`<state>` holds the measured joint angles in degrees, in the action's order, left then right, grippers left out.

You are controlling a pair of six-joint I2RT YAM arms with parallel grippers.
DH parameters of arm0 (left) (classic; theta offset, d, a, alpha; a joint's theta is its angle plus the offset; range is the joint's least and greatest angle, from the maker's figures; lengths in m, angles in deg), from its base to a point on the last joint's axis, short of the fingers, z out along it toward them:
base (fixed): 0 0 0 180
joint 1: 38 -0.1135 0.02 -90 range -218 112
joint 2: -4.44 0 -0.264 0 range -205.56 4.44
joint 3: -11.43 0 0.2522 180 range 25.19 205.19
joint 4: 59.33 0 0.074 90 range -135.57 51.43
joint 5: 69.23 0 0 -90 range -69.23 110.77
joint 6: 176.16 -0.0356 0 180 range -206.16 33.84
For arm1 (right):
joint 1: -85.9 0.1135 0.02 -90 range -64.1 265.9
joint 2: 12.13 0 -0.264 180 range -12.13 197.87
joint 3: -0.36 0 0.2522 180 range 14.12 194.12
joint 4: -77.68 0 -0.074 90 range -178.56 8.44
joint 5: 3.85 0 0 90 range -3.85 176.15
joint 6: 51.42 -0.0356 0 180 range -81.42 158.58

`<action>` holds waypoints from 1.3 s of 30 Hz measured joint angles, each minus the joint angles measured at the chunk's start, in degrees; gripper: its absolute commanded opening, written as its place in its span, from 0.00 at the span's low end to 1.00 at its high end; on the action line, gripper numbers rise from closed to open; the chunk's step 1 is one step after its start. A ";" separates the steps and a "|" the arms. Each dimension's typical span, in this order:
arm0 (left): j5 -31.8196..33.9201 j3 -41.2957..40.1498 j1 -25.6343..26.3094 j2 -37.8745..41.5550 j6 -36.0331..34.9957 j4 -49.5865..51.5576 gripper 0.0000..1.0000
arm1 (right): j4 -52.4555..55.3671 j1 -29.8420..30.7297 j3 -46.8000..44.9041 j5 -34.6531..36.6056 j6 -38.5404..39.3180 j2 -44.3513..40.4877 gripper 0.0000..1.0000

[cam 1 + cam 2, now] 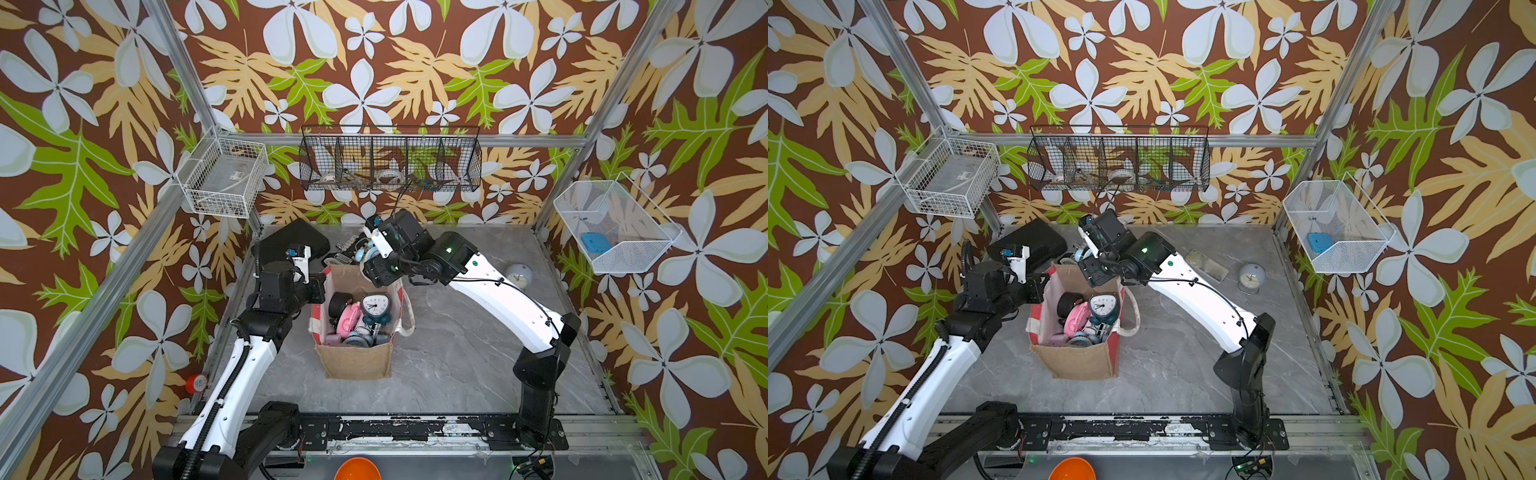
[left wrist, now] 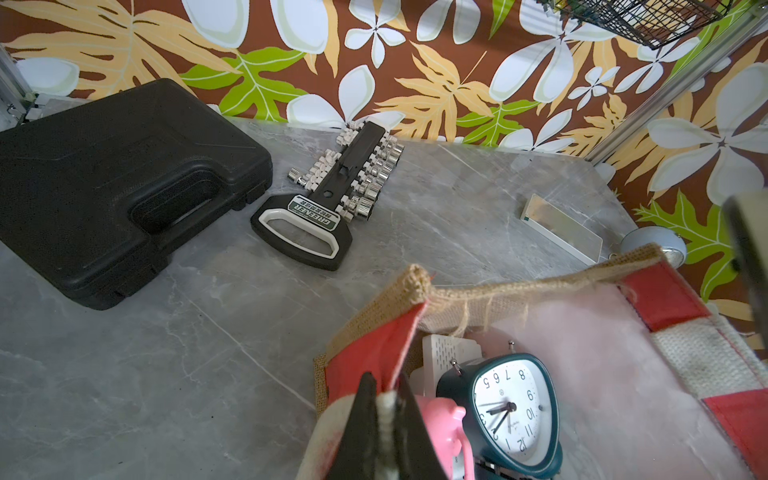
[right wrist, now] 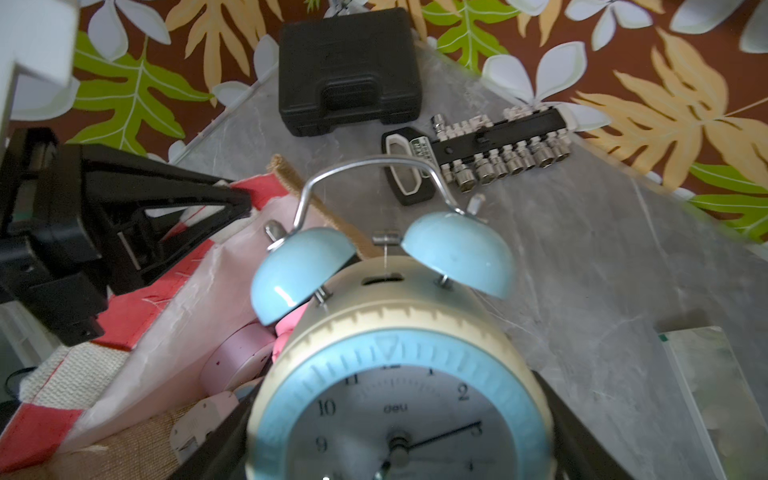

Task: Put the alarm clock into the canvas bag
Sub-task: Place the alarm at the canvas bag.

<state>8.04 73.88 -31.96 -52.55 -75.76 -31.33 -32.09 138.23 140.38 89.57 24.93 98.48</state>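
While the right gripper (image 3: 399, 415) clamps the cream-and-blue twin-bell alarm clock (image 3: 395, 374) by its sides, we see it hanging over the far rim of the canvas bag (image 1: 357, 361), not yet inside. Left gripper (image 2: 384, 386) is pinched tight on the bag's side rim. Bag holds a teal clock (image 1: 375, 305) and a pink clock (image 1: 348, 318). Black case (image 1: 295, 239) and socket rail (image 2: 353, 174) lie beyond the bag. A grey round clock (image 1: 518, 274) sits well apart on the table (image 1: 457, 353).

Top views overhead, facing down; wrist views close, sharing canvas bag (image 2: 582, 353).
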 measured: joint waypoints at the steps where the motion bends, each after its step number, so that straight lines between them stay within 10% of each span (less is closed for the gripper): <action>1: 0.00 0.00 0.00 0.00 0.00 0.00 0.00 | -0.24 0.44 0.00 -1.25 -0.15 0.68 0.66; 39: 0.24 -0.11 0.02 0.52 0.00 0.50 0.00 | -8.31 2.29 0.81 -4.42 -0.68 18.93 0.63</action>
<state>8.28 73.77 -31.94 -52.03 -75.76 -30.82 -40.39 140.53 141.19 85.16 24.26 117.41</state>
